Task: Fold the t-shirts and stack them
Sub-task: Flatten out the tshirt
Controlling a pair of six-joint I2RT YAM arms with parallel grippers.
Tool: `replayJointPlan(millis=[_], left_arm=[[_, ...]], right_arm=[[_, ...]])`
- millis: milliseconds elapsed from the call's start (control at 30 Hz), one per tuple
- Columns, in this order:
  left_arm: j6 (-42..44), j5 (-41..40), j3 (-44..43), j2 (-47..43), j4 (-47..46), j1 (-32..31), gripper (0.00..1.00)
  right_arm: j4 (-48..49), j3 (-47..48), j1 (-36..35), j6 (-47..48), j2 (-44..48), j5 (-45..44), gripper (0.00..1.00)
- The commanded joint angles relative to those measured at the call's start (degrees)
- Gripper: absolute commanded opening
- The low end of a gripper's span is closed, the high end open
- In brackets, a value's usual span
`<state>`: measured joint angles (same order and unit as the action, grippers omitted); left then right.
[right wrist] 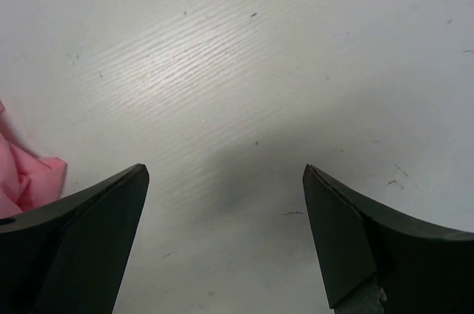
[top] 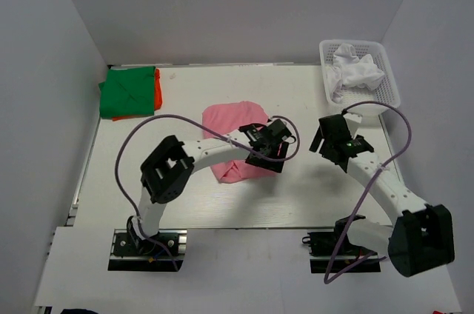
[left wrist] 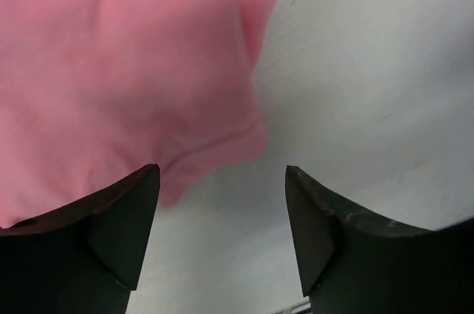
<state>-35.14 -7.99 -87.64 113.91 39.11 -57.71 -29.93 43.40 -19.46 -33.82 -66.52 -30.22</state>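
Note:
A pink t-shirt (top: 229, 127) lies partly folded and rumpled in the middle of the table. My left gripper (top: 268, 155) hovers over its right edge. In the left wrist view the pink t-shirt (left wrist: 111, 69) fills the upper left, and my left gripper (left wrist: 222, 173) is open with the shirt's edge and bare table between its fingers. My right gripper (top: 326, 144) stands to the right of the shirt. It is open (right wrist: 226, 169) over bare table, with a corner of pink cloth (right wrist: 26, 177) at the far left. A green t-shirt (top: 127, 92) lies folded on an orange one (top: 158, 90) at the back left.
A white mesh basket (top: 354, 42) at the back right corner holds a crumpled white t-shirt (top: 354, 71). White walls close in the table (top: 185, 195) on the left, back and right. Purple cables loop over both arms.

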Motion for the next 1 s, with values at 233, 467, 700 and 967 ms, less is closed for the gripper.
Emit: replayJointPlan(millis=[233,467,700,967], left_arm=[[1.7,-3.3,-13.0,10.3,8.4,-1.9,0.61],[-0.6,-4.6,-15.5,12.9,11.2,-1.9,0.11],[-0.4,-6.8,-15.5,3.6,7.7,-1.9,0.00],[0.4,-6.9,-12.8,-5.4,6.4,-0.7,0.00]], right_arm=[[-0.4,-0.4,3.7,0.4,7.0,-0.5,0.90],[0.6,-1.0,3.8,1.6,6.7,2.1,0.90],[4.3,-1.3,3.4,7.9,5.4,11.9,0.90],[12.6,-4.5,2.5,10.5,4.0,29.3,0.89]])
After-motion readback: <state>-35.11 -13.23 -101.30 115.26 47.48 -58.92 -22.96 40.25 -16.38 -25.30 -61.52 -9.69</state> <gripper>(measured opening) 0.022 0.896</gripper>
